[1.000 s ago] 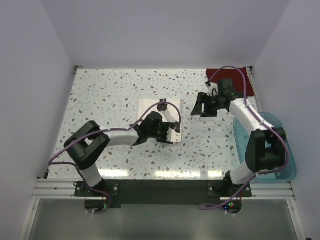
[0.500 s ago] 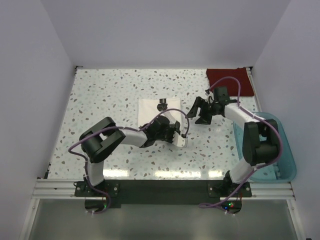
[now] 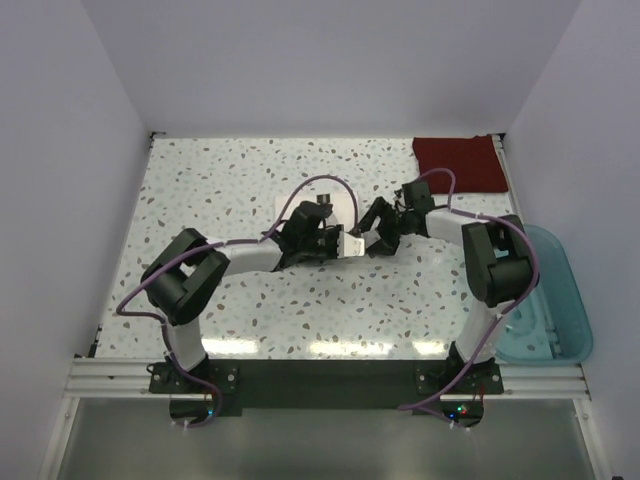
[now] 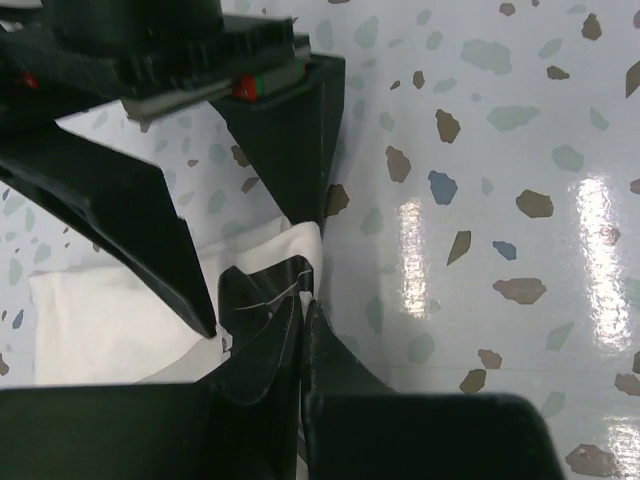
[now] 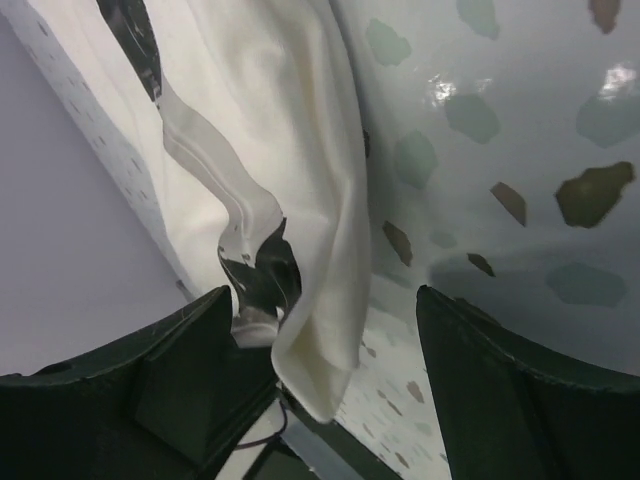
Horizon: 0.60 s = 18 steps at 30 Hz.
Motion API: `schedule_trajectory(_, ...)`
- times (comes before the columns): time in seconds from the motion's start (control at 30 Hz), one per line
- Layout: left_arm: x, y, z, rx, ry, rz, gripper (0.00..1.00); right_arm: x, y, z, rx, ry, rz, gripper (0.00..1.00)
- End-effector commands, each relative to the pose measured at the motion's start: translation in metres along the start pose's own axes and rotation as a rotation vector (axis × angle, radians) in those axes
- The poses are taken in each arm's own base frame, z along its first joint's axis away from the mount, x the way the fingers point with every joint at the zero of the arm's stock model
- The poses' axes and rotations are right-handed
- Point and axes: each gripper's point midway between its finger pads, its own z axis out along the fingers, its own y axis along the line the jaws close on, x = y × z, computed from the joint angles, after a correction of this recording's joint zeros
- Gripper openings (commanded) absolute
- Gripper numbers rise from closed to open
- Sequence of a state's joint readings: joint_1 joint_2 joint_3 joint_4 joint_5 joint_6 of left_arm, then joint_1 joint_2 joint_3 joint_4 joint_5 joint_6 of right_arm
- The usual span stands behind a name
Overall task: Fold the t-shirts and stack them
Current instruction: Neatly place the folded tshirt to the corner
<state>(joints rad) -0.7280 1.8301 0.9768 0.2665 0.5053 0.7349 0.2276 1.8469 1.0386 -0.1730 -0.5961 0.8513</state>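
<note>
Two pincers meet over one shirt edge at mid-bench.
The left pincer [image 4: 302,305] is pinched tight on a rumpled edge of the soft white cloth t-shirt [image 4: 100,320] with its small dark print, mid-way across the glossy speckled bench [image 3: 210,190]. The right pincer [image 5: 325,300] gapes wide astride that cloth. The dark red folded rectangular t-shirt [image 3: 458,162] lies far right; the contents of the translucent teal plastic bin [image 3: 570,290] are unclear.

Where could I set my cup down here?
Widest bare table: far left, beside the white shirt. Also the near strip before the arm bases. Crowded: middle, where left gripper and right gripper meet on that shirt; right side, with red shirt and bin.
</note>
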Motion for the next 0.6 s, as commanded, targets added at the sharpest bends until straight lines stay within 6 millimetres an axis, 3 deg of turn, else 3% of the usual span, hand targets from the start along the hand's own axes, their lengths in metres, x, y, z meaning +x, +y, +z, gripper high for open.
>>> schedule_trajectory(0.0,-0.04,0.021,-0.01,-0.019,-0.107,-0.022,0.0,0.001,0.022,0.017,-0.072,-0.013,0.108,0.78)
schedule_trajectory(0.03,-0.042,0.021,-0.011,-0.017,-0.112,-0.024,0.0,-0.006,0.031,0.02,-0.111,-0.052,0.102,0.78)
schedule_trajectory(0.37,-0.044,0.024,-0.018,-0.013,-0.131,-0.071,0.0,-0.045,0.027,0.054,-0.07,-0.225,0.203,0.69)
schedule_trajectory(0.57,-0.044,0.024,-0.018,-0.003,-0.143,-0.086,0.0,-0.054,0.022,0.068,-0.058,-0.244,0.217,0.65)
